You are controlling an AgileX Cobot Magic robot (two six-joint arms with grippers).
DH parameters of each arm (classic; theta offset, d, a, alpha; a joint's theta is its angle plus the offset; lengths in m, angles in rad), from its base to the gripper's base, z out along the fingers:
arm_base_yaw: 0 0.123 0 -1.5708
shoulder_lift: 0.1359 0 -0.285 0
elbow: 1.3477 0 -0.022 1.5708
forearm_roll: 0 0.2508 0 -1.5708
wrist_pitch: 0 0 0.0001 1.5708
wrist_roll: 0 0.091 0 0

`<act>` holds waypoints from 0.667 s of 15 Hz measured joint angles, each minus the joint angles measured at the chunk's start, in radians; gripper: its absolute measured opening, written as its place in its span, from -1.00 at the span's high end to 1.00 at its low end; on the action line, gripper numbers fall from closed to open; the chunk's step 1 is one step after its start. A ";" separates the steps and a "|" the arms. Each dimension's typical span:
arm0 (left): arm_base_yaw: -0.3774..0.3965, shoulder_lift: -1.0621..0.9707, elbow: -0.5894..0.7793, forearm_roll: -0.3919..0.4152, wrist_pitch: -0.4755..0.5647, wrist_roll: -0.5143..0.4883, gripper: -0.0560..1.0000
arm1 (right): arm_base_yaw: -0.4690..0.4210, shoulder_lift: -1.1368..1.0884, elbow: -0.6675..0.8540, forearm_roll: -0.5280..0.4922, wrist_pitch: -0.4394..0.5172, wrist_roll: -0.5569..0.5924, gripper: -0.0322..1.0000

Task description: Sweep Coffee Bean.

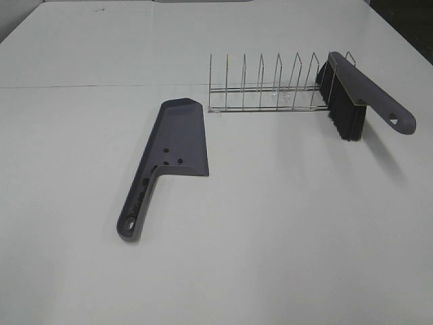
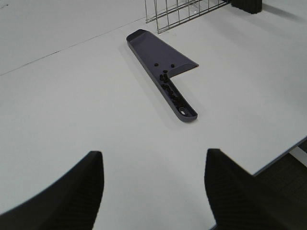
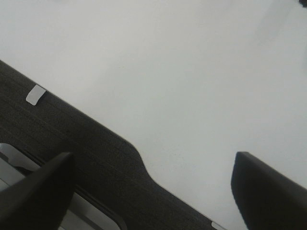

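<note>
Grey dustpan (image 1: pixel 174 152) flat on the white table (image 1: pixel 284 237), left of the middle, blade toward the far edge, handle toward the near edge. Coffee beans (image 1: pixel 166 161) inside the pan: a few loose on the blade near the handle joint, more strung down the handle channel (image 2: pixel 171 91). No beans seen on the bare tabletop.

Wire rack (image 1: pixel 267 84) toward the far right, upright prongs in a row, running roughly parallel to the far edge. Brush (image 1: pixel 352 98) propped against the rack's right end, black bristles (image 1: pixel 342 112) down onto the table, grey handle sloping off toward the right edge. Rack and dustpan near each other, not touching.

Left gripper (image 2: pixel 153 191) spread wide, nothing between its two dark fingers (image 2: pixel 81 191), hanging over bare table toward the near edge, well apart from the dustpan. Corner of the rack (image 2: pixel 180 12) and a bit of the bristles at the far end of that view.

Right gripper (image 3: pixel 153 191) also parted wide and empty, its fingers (image 3: pixel 268 191) over the table's rim (image 3: pixel 86 143), where the white top gives way to a dark band. Neither gripper visible from the high camera.
</note>
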 joint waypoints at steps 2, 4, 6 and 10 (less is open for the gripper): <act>0.000 0.000 0.000 0.000 0.000 0.000 -0.17 | 0.000 0.000 0.000 0.000 0.000 0.000 -0.50; 0.000 0.000 0.000 0.000 0.000 0.000 -0.17 | 0.000 0.000 0.000 0.000 0.000 0.000 -0.50; 0.000 0.000 0.000 0.000 0.000 0.000 -0.17 | 0.000 0.000 0.000 0.001 0.000 0.000 -0.50; 0.131 0.000 0.000 -0.001 0.000 0.000 -0.17 | -0.095 -0.008 0.000 0.007 0.000 0.000 -0.50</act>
